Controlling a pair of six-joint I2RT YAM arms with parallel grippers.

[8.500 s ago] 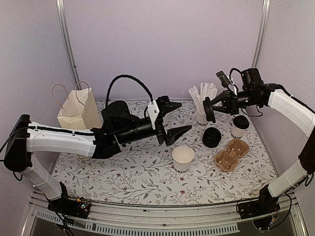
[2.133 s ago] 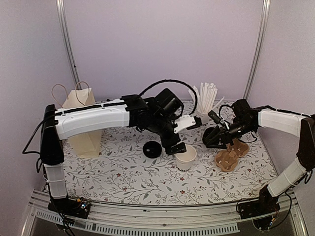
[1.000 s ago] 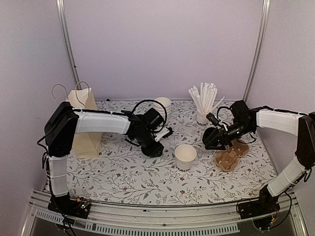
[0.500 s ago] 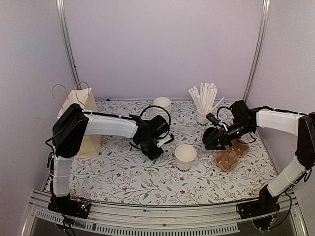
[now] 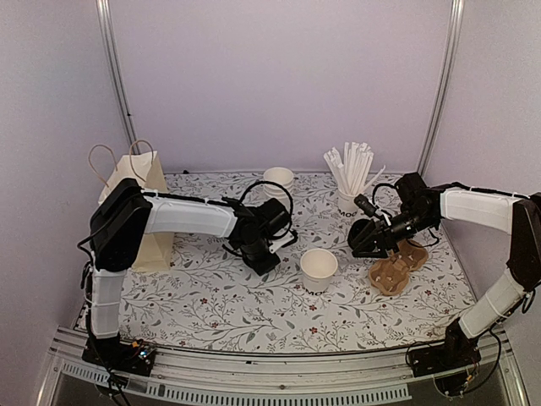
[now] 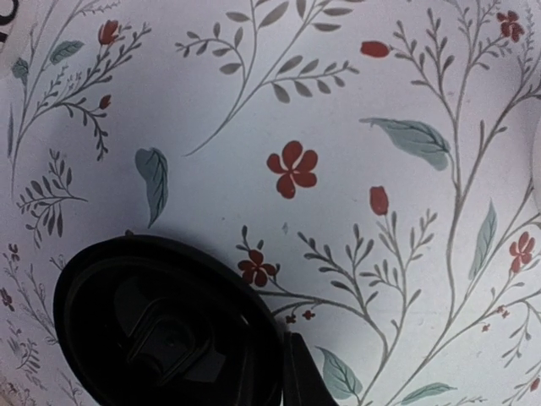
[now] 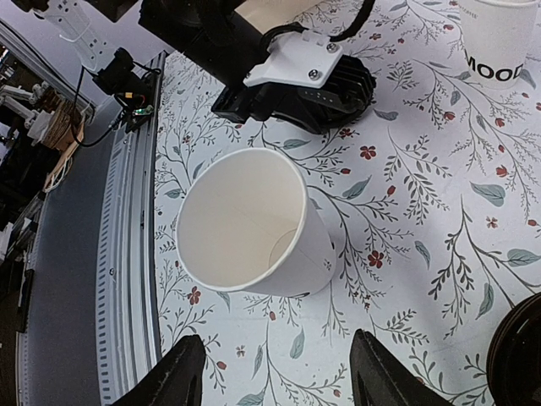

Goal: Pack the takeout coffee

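Note:
An open white paper cup (image 5: 319,271) with no lid stands mid-table; the right wrist view shows it (image 7: 254,224) empty. Left of it a black lid (image 5: 260,256) lies on the floral cloth. My left gripper (image 5: 265,252) is down on this lid. In the left wrist view one finger (image 6: 300,372) presses the outside of the lid's (image 6: 161,330) rim, and the other finger is hidden. My right gripper (image 5: 362,241) hovers right of the cup, open and empty, with the cup ahead of its (image 7: 283,381) spread fingers. No lidded cup shows.
A brown cardboard cup carrier (image 5: 397,266) lies under the right arm. A white cup of straws (image 5: 348,199) and a stack of white cups (image 5: 279,178) stand at the back. The cream paper bag (image 5: 135,190) is at the far left. A dark round edge (image 7: 520,355) is another black lid.
The left arm has drawn in and lowered its gripper onto the black lid, then stayed there. The right arm has come down and opened its gripper; the open cup and the carrier have not moved.

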